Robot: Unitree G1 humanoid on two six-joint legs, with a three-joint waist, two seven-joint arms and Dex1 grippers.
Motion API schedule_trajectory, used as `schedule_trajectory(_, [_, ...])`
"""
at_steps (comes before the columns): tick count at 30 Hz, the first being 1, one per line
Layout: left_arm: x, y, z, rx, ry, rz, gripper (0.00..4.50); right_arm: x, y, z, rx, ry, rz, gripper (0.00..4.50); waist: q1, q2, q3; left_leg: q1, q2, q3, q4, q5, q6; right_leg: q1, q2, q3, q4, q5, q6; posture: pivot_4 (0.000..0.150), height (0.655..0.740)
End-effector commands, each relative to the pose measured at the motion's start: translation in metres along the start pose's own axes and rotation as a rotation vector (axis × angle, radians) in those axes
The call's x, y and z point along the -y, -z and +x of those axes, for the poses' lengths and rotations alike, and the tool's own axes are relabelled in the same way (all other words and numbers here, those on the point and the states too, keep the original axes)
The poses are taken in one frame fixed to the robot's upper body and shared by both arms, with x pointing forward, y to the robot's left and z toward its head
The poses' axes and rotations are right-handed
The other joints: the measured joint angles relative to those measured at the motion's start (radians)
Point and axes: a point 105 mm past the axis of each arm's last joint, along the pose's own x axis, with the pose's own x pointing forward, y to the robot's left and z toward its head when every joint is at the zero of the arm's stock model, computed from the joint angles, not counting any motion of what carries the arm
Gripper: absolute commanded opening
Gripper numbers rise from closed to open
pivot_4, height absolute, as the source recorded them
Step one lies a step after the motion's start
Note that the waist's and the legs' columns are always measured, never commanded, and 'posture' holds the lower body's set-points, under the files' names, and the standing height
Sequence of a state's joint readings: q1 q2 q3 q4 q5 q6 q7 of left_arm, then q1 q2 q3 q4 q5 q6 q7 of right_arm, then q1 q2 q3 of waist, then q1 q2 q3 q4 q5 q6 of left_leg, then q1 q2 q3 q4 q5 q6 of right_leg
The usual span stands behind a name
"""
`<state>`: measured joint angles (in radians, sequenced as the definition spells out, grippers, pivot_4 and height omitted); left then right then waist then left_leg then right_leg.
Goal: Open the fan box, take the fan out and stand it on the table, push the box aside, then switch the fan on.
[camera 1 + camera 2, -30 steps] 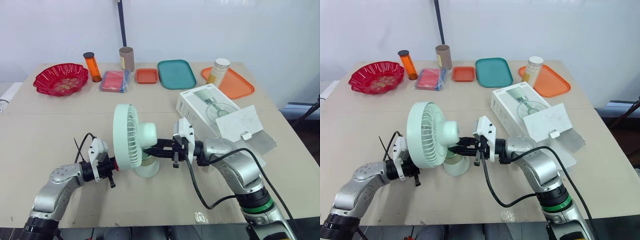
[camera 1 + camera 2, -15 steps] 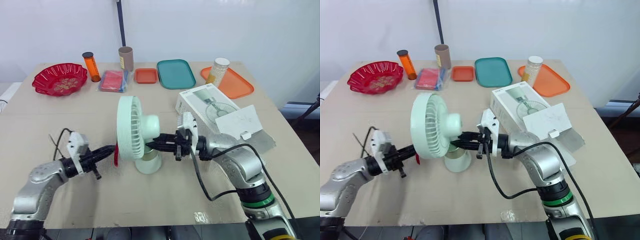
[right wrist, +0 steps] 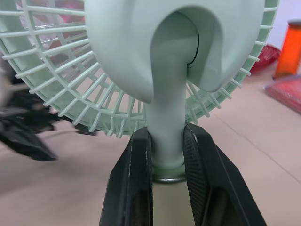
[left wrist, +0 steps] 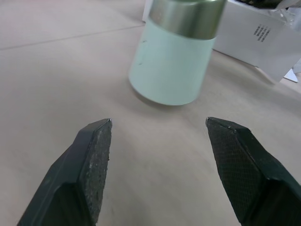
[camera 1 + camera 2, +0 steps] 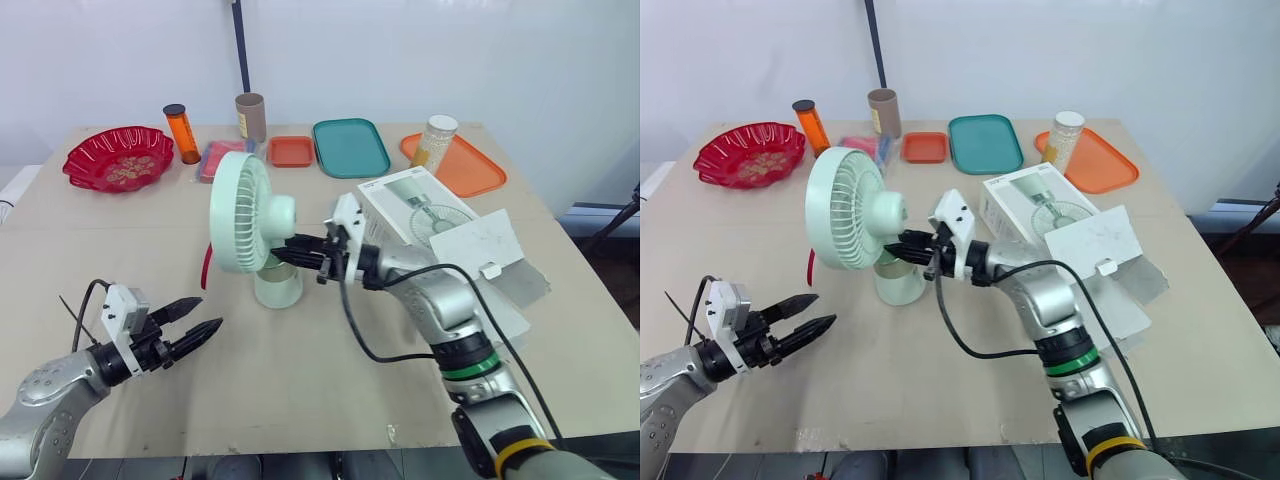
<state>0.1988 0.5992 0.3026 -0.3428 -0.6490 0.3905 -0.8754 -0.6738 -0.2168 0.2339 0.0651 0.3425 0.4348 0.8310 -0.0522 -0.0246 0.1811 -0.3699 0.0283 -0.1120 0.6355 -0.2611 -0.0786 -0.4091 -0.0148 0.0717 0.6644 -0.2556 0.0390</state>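
Pale green plastic desk fan [image 5: 243, 225], centre-left of frame, base on beige table [image 5: 300, 385]; right gripper [image 5: 283, 249] clamped on its neck; left gripper [image 5: 203, 314], lower left, fingers apart; we seat the base flat before releasing.

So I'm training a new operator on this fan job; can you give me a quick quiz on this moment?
1. True or false: the left gripper is open and apart from the fan.
2. Where does the right gripper clamp the fan? A) grille B) neck C) base
3. Fill in: the box lies with its flap ___.

Key: 1 true. 2 B. 3 open.
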Motion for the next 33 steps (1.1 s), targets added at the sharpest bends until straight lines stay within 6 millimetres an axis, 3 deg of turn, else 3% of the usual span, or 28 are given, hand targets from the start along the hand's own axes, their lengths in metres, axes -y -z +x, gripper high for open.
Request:
schedule_trajectory(1, [0.005,-0.007,-0.004,0.025,-0.008,0.048,3.43,0.005,-0.026,0.01,0.089,0.026,-0.078,0.34,0.0,0.0,0.0,0.0,0.0,0.0,0.0,0.0,0.0,0.0,0.0,0.0,0.0,0.0,0.0,0.15,0.74])
schedule_trajectory(11, [0.004,-0.008,0.0,0.035,-0.003,0.057,3.43,0.002,0.001,0.007,0.009,-0.001,-0.077,0.34,0.001,0.0,0.0,0.001,0.0,0.0,0.0,0.0,0.0,0.0,0.0,0.0,0.0,0.0,0.0,0.15,0.74])
schedule_trajectory(16, [0.004,-0.004,0.004,0.039,0.005,0.057,3.48,0.004,0.004,0.001,-0.011,0.007,-0.076,2.81,0.001,0.0,0.0,0.001,0.0,0.0,0.0,0.0,0.0,0.001,0.0,0.0,0.0,0.0,0.0,0.15,0.74])
schedule_trajectory(20, [0.004,-0.001,0.008,0.041,0.017,0.058,3.48,0.005,0.003,-0.003,-0.018,0.006,-0.081,4.47,0.001,0.0,0.0,0.001,0.0,0.0,0.0,0.0,0.0,0.001,0.0,0.0,0.0,0.0,0.0,0.15,0.74])
schedule_trajectory(26, [0.004,-0.006,0.01,0.057,0.036,0.07,3.48,0.005,-0.002,-0.027,-0.032,0.002,-0.093,4.47,0.002,0.0,0.0,0.001,0.0,0.0,0.0,0.0,0.0,0.001,0.0,0.0,0.0,0.0,0.0,0.15,0.74])
schedule_trajectory(33, [-0.009,-0.034,0.016,0.082,0.052,0.137,3.48,0.003,-0.027,-0.1,-0.077,0.098,-0.119,4.47,0.007,0.0,0.0,0.0,-0.001,-0.001,0.0,0.0,0.0,0.001,-0.001,0.0,0.0,-0.001,0.001,0.15,0.74])
